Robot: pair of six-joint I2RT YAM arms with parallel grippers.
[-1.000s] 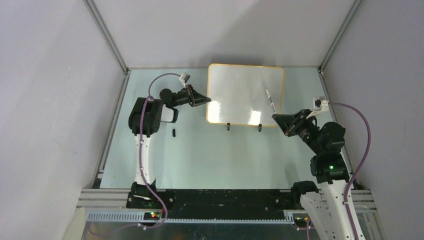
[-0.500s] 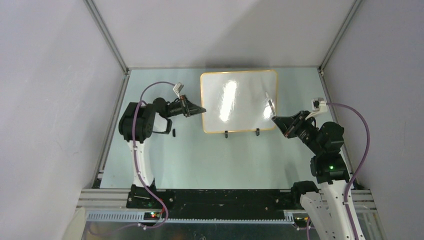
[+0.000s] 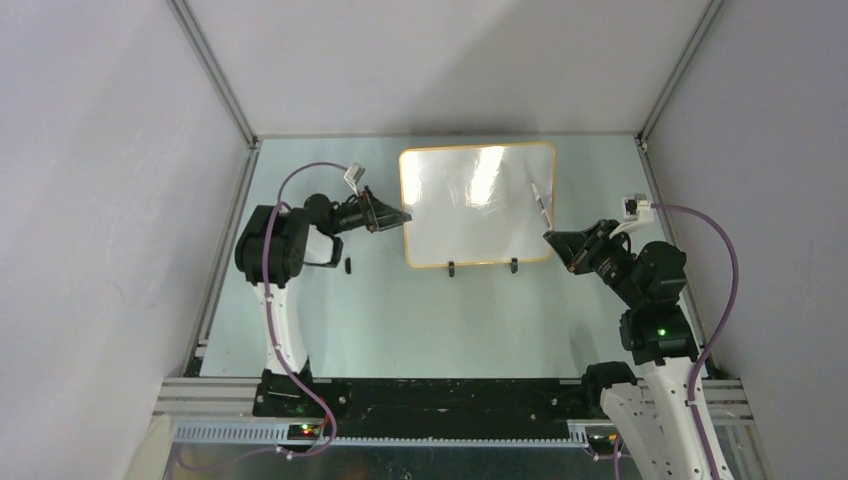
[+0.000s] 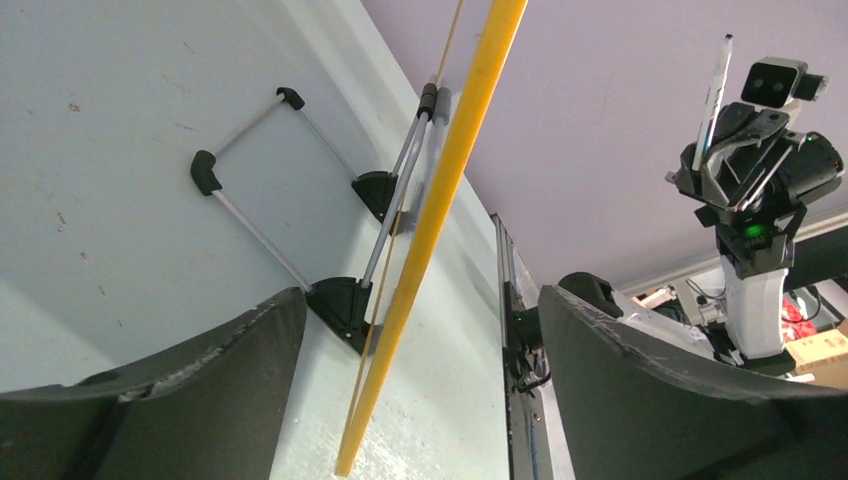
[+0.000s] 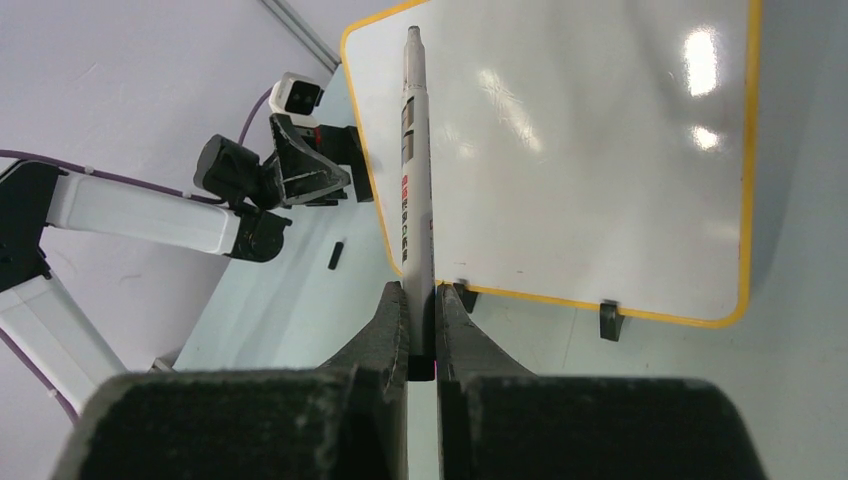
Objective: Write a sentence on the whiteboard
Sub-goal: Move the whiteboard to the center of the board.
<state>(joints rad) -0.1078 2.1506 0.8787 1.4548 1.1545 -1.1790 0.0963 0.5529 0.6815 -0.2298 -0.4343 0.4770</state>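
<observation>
The whiteboard (image 3: 470,215) stands tilted on its two black feet at the back of the table, its face blank apart from glare. The sentence is out of view. My left gripper (image 3: 398,216) is open at the board's left edge. In the left wrist view the yellow rim (image 4: 450,170) runs between the spread fingers (image 4: 200,390) of that gripper (image 4: 420,400) without touching them. My right gripper (image 3: 553,238) is shut on a white marker (image 3: 541,205), tip pointing up in front of the board's right side. The right wrist view shows the marker (image 5: 415,150) clamped in the gripper (image 5: 421,320), over the board (image 5: 600,150).
A small black cap (image 3: 348,265) lies on the pale green table left of the board, also seen as a cap (image 5: 335,255) from the right wrist. Grey walls and aluminium frame rails (image 3: 225,260) close in the table on three sides.
The left gripper pulled the board's left edge leftwards, then opened and let go of the rim. The right gripper and marker barely moved.
</observation>
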